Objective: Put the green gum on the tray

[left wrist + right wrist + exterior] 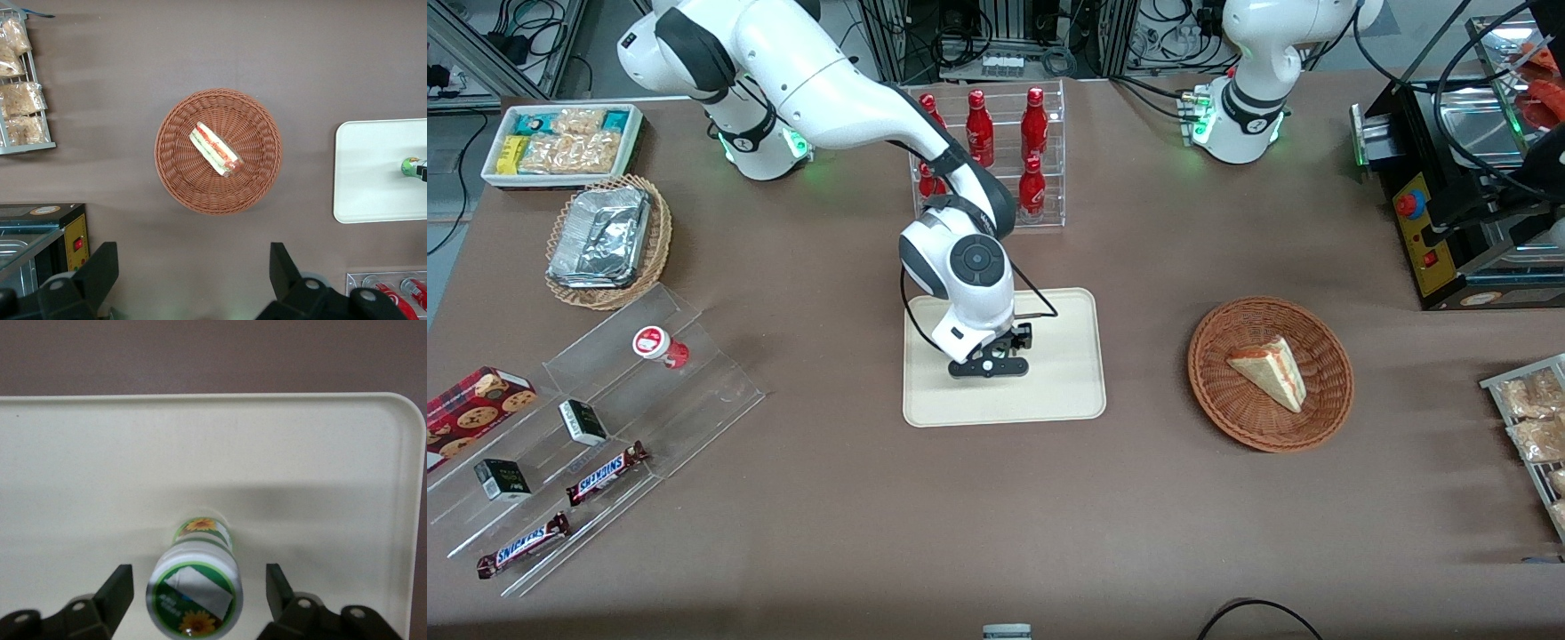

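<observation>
My wrist camera shows the gum (195,587) standing upright on the tray (80,453), between the spread fingers (115,595) of my hand (197,597), neither touching it. From the front, the hand (991,365) hides the gum; the tray (1067,391) lies mid-tabletop (996,533).

- Right arm (818,84): glossy white shells, dark grey joint bands, round grey wrist cap.
- Green light glows at its base.
- Gripper (989,366): black, with 2 fingers (117,592).
- Thin black cable loops beside the wrist.
</observation>
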